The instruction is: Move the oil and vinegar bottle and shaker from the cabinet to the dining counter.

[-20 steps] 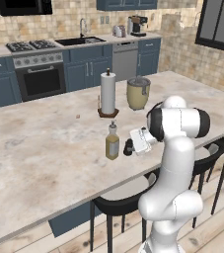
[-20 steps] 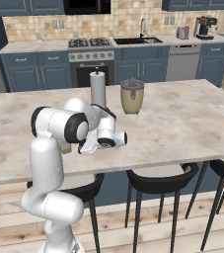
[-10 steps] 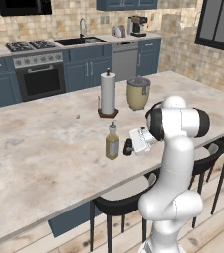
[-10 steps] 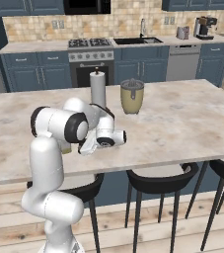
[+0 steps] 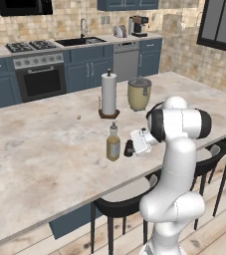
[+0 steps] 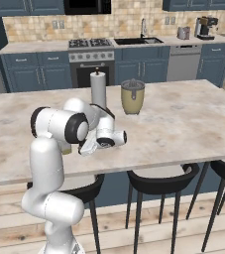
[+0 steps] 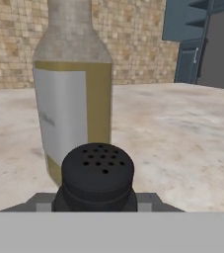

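The oil and vinegar bottle (image 5: 113, 144) stands upright on the beige marbled dining counter (image 5: 45, 149), near its front edge. In the hand view the bottle (image 7: 74, 99) rises close behind the black shaker (image 7: 97, 170), whose perforated top sits between my fingertips. From the left base view, my gripper (image 5: 133, 146) is shut on the shaker (image 5: 128, 148) just right of the bottle, low at the counter top. In the right base view the hand (image 6: 91, 145) reaches left over the counter (image 6: 183, 119) and my arm hides most of the bottle. A slate-blue panelled front (image 7: 187, 59) shows far off; I cannot tell whether it is the cabinet.
A white paper towel roll (image 5: 108, 94) and a beige lidded pot (image 5: 139, 94) stand further back on the counter. Dark stools (image 5: 117, 204) line the near edge beside my base. The stove and sink counter (image 5: 59, 47) runs along the back wall.
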